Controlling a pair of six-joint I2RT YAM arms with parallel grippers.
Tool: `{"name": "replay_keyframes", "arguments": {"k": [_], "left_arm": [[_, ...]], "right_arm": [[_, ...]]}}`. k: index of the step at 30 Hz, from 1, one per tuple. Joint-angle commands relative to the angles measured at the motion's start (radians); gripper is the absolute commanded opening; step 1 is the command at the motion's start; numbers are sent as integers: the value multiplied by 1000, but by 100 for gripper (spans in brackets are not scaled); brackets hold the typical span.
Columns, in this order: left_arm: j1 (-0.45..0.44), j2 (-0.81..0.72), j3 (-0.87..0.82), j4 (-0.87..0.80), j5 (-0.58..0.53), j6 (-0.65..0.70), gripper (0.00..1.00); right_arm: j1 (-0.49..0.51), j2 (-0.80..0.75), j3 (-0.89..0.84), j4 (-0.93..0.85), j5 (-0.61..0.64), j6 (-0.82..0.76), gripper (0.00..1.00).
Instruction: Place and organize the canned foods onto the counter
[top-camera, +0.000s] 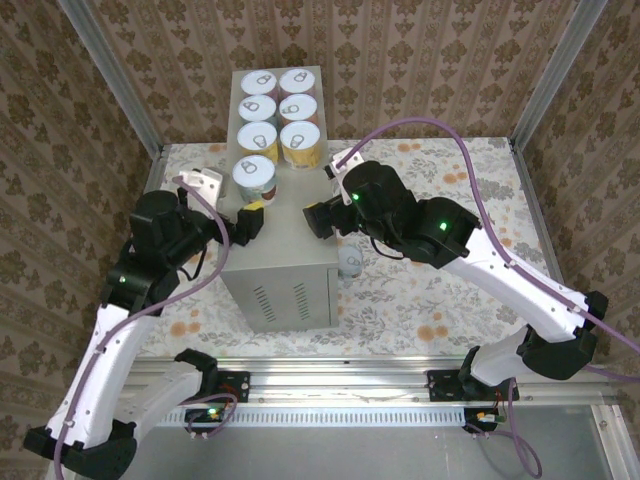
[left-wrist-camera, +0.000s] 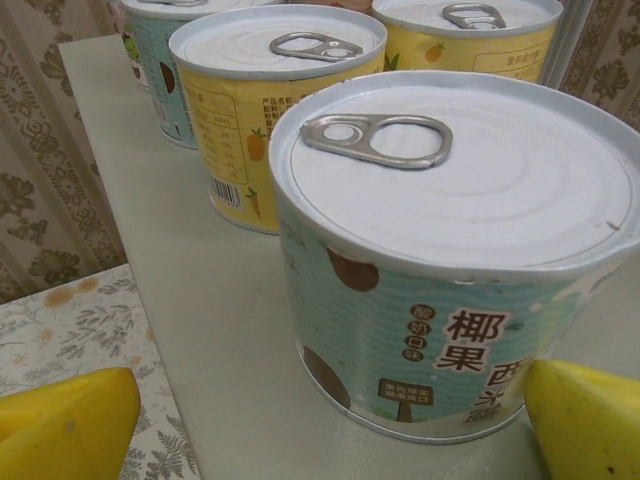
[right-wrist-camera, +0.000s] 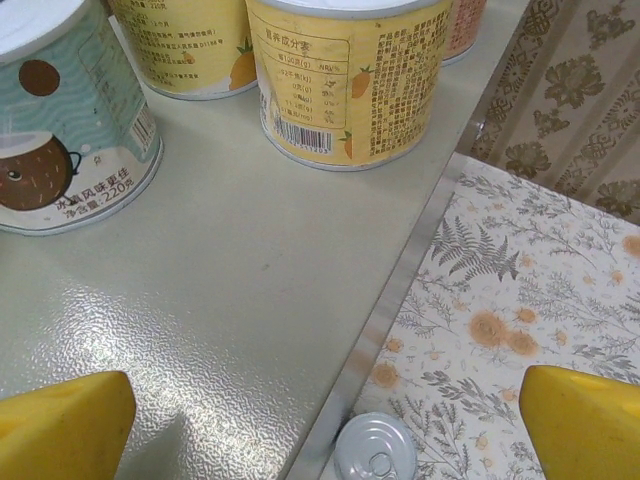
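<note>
I'm in what looks like a lab mock-up booth: wallpaper panels (top-camera: 430, 60) in metal framing (top-camera: 110, 75), a floral sheet (top-camera: 450, 290), my mounting rail (top-camera: 340, 415).

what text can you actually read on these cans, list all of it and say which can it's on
"椰果" and a cut-off "西": teal can, left wrist view
"风味更佳" and "220克": teal can, right wrist view
"营养成分表" and "NRV%": yellow can, right wrist view
Table rows, barcode digits and the other fine print: too small to read
</note>
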Motion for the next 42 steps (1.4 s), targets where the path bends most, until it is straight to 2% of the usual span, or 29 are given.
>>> {"name": "replay_keyframes", "arguments": {"k": [1,12,42], "left_arm": [[20,14,20,20,32,0,99],[38,33,33,26,145,-1,97],[39,81,54,33,265,-7,94]], "right_arm": [[6,-33,-21,29,40,28,100],[6,-34,-41,41,46,22,100],[4,-94,-98,65,56,23,100]]}}
